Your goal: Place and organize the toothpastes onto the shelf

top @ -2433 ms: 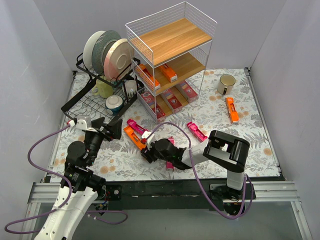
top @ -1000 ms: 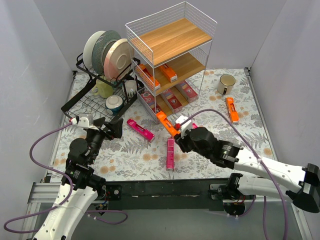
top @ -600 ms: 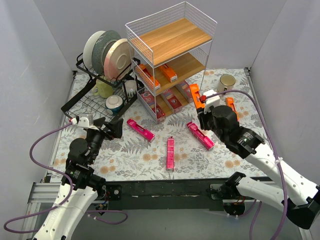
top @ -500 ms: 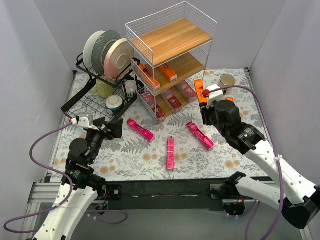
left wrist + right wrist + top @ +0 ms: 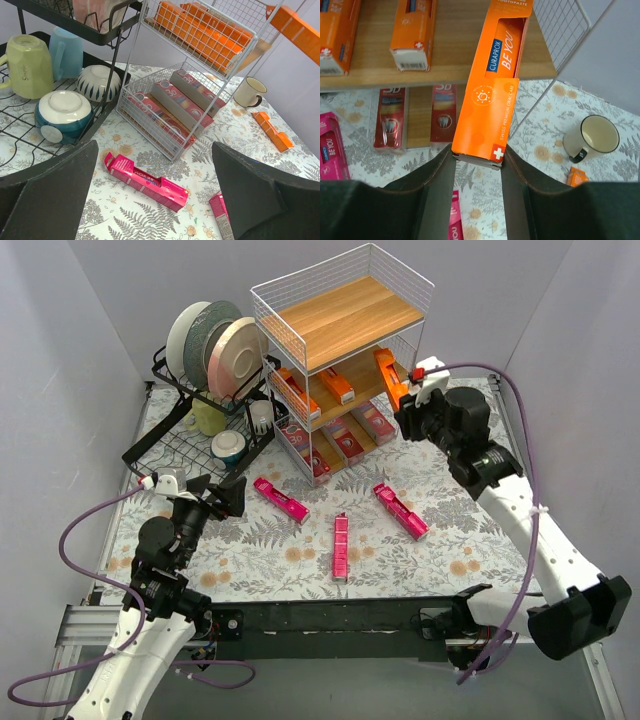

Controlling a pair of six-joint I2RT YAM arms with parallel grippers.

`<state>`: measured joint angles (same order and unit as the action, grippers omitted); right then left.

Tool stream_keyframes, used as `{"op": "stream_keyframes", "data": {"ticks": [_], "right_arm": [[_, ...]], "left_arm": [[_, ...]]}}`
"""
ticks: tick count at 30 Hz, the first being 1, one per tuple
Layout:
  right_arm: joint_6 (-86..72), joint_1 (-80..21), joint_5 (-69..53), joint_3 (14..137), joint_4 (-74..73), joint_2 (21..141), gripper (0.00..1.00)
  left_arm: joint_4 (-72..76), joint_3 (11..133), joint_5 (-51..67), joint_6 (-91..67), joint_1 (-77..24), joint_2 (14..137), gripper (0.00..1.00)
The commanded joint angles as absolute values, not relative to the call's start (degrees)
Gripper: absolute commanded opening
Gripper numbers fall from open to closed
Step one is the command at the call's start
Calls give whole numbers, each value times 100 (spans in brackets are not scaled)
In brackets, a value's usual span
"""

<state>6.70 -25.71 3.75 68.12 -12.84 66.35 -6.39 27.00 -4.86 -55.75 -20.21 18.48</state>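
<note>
Fingers (image 5: 436, 195) of the right gripper (image 5: 477, 156) clamp one end of an orange toothpaste carton (image 5: 490, 100); we note it upper centre in the wrist view, its far end over the shelf (image 5: 345, 320) middle board. Left gripper (image 5: 222, 492), lower left overhead, is spread wide and holds nothing.

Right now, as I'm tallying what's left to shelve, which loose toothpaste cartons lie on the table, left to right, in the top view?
Left magenta carton → middle magenta carton → right magenta carton. The right arm covers the table farther right.
</note>
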Motion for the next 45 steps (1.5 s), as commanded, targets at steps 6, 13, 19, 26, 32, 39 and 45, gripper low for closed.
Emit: {"op": "stream_keyframes", "data": {"ticks": [6,13,19,26,32,39,45], "right_arm": [[984,-1978,-1089,7725,254,7856,27],[1037,-1978,-1327,8288,457,8727,27],[1020,-1986,-1494,8543,378,9079,28],[1133,-2135,-1600,8692,150,9237,29],[1221,-2294,-1538,8885,9,9404,31],[1301,-2452,-1564,8965,-202,9457,31],[1301,-2540,-1723,8965,-272,9431,31]], "left_arm": [[-615,2874,-431,-5511,-1986,1863,98],[-615,2874,-439,-5511,-1995,1872,98],[-606,2865,-431,-5502,-1995,1881,98],[-606,2865,-422,-5502,-1995,1863,98],[-606,2865,-413,-5511,-1995,1828,98],[-598,2874,-404,-5511,-1995,1819,98],[-589,2874,-396,-5511,-1995,1810,98]]}}
